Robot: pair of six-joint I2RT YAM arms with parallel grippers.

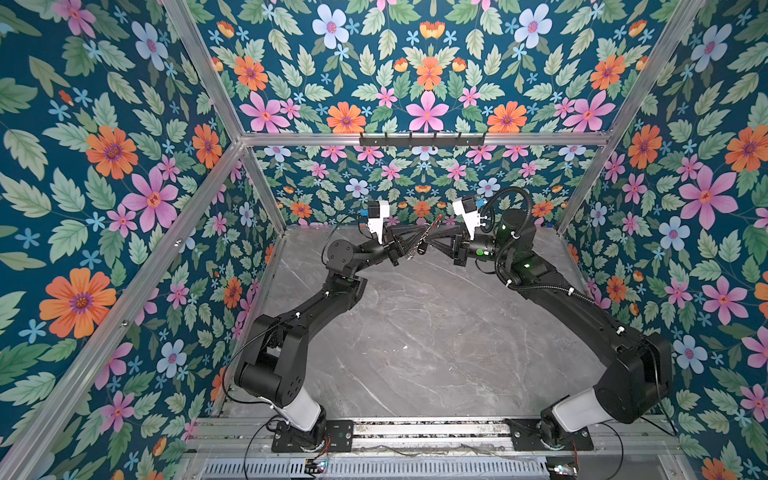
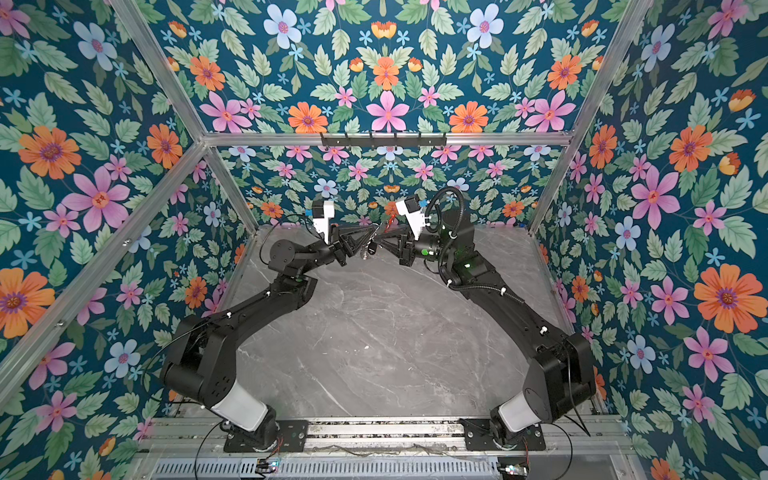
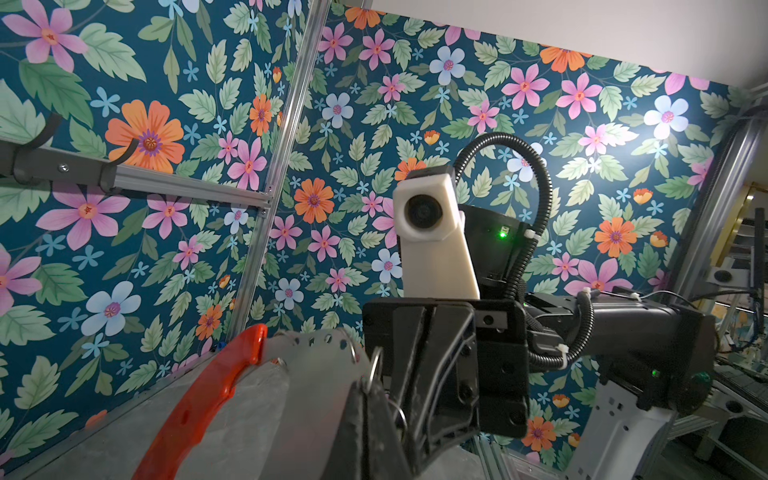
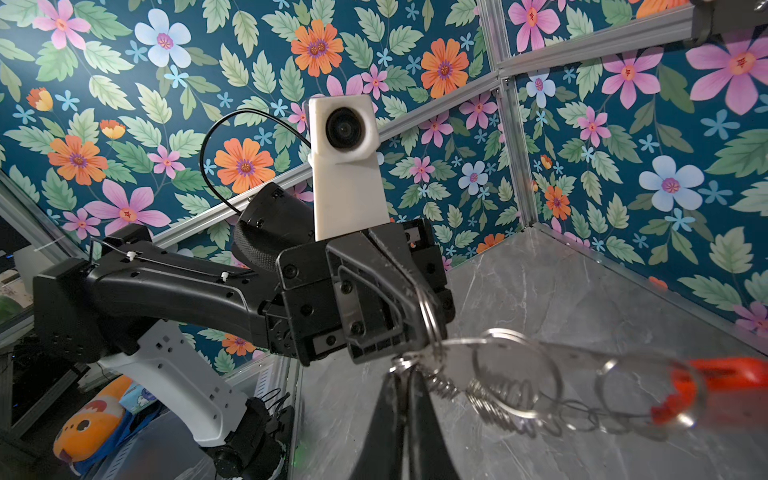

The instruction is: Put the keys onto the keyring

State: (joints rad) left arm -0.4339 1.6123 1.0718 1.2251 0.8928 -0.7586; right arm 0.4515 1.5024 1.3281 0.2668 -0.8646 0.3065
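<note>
Both grippers meet in mid-air over the back of the table. The keyring hangs between them, its red bar pointing up and back. My left gripper is shut on a small loop at the keyring's rim; the hoop and red bar run off beside its fingers. My right gripper is shut on a small silver loop next to the hoop. A small black key dangles just below the fingertips; which loop carries it I cannot tell.
The grey marble table lies well below the grippers. A black hook rail is fixed to the aluminium bar on the back wall. Floral walls and frame posts close in three sides.
</note>
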